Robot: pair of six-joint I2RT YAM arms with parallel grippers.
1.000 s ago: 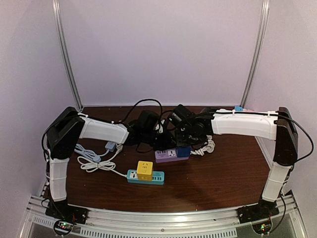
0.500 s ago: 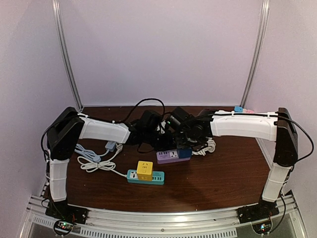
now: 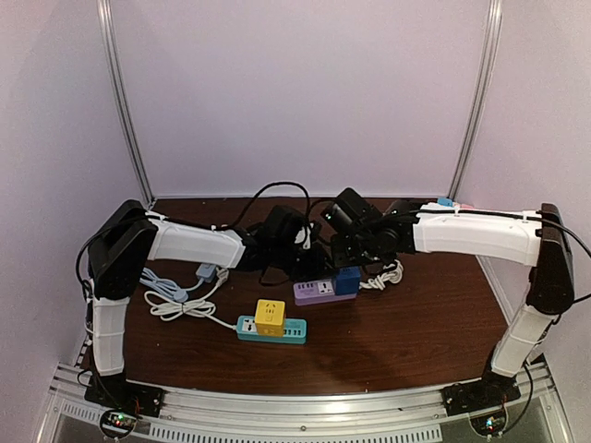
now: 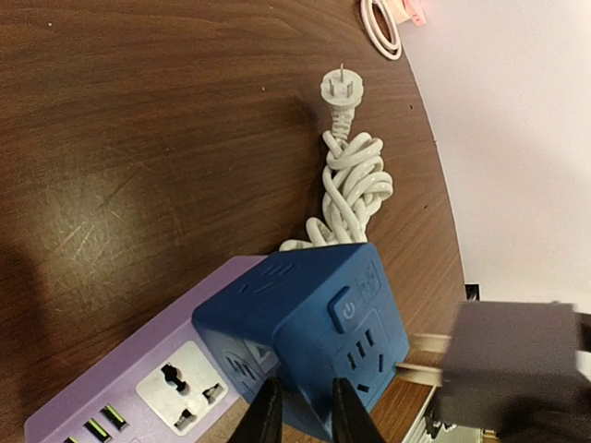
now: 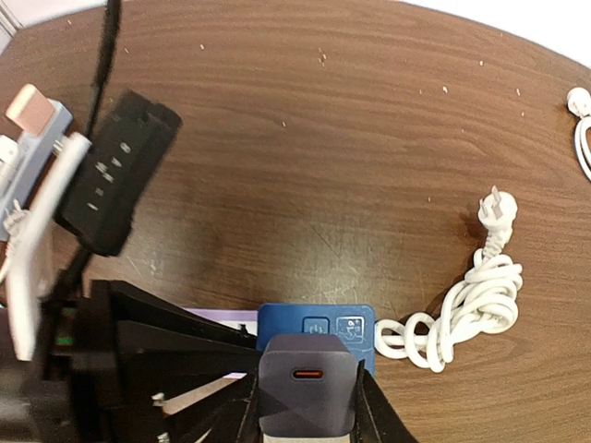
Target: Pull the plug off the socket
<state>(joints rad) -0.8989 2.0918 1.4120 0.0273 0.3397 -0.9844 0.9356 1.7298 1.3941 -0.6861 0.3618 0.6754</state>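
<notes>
Nearest the arm bases in the top view, a teal power strip lies on the table with a yellow cube seated on it. Beyond it lies the purple power strip, with the blue cube socket mounted on its right end. The left wrist view shows the left gripper closed to a narrow gap, pinching the lower edge of the blue cube socket. The right wrist view shows the right gripper clamped on the grey charger plug, one finger on each side. Only the left wrist view shows the metal prongs exposed between plug body and socket face. Whether their tips are seated in the slots cannot be determined. A coiled white cord lies just beyond the cube, its own plug free on the table.
</notes>
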